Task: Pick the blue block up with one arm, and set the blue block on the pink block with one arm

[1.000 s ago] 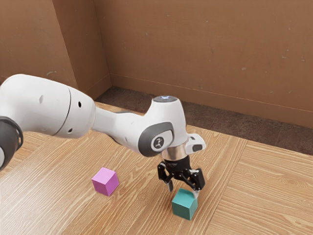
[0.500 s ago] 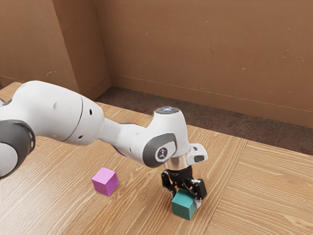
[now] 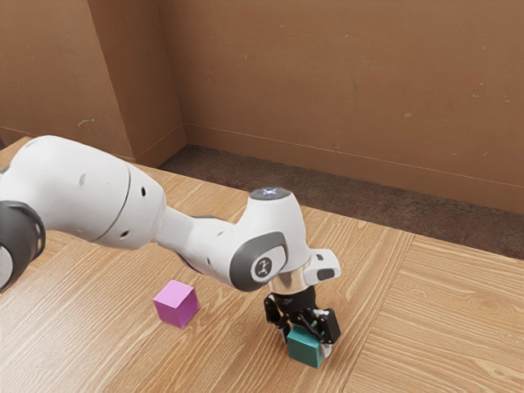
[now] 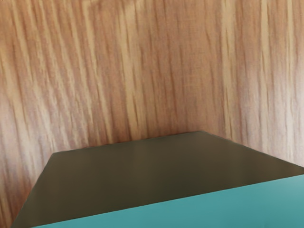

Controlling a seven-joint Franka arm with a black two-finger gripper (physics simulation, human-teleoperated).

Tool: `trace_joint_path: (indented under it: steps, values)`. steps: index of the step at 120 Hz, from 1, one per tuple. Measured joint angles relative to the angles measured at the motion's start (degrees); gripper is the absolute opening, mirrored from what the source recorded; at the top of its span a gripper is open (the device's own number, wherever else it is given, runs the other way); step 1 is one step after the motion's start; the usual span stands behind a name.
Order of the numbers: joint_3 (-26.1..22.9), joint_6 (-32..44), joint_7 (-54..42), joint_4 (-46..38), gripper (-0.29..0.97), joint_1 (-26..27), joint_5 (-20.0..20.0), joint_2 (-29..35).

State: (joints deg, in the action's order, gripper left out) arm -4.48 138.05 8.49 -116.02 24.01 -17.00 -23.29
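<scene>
My gripper (image 3: 308, 337) hangs right over the block to lift (image 3: 302, 354); the base block (image 3: 176, 303) lies well apart, toward the exterior view's left.

Pale wood-grain plank surface (image 3: 426, 311) carries one pink-purple cube (image 3: 176, 302) and one teal-blue cube (image 3: 304, 352) under my end effector (image 3: 307, 336), well apart.

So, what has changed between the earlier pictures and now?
The pincer has come down from just above the blue block and now sits around its top; whether it grips yet is unclear. The blue block and the pink block have not moved on the table.
</scene>
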Motion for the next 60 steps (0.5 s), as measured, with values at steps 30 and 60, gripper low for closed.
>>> trace_joint_path:
  steps: [30, 60]
  values:
    - [0.0, 0.6, -0.6, 0.7, 0.57, -0.1, 0.4, -0.7]
    - [0.1, 0.8, -0.7, 0.1, 0.43, -0.3, 3.1, 1.9]
